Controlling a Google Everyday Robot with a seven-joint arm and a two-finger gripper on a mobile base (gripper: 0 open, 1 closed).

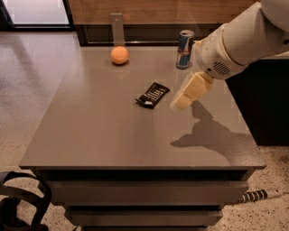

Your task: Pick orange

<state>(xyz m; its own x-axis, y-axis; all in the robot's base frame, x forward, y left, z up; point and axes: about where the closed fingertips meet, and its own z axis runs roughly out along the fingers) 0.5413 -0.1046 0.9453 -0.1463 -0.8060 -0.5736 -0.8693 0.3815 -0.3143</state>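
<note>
Matte orange skin suggests the orange [119, 55] is light, firm, roll-prone, best pinched across its middle; the gripper [180, 101], fully open, hovers well apart.

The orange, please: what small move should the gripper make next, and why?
Probably move the gripper left and toward the back, keeping above the table. It hangs right of the dark snack packet, while the orange sits untouched near the back edge, left of the can.

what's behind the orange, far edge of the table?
A grey upright post stands behind the small round orange fruit, wood-panelled wall beyond; the post's foot is hidden. The cream gripper hangs above the grey table, beside the flat black wrapper.
</note>
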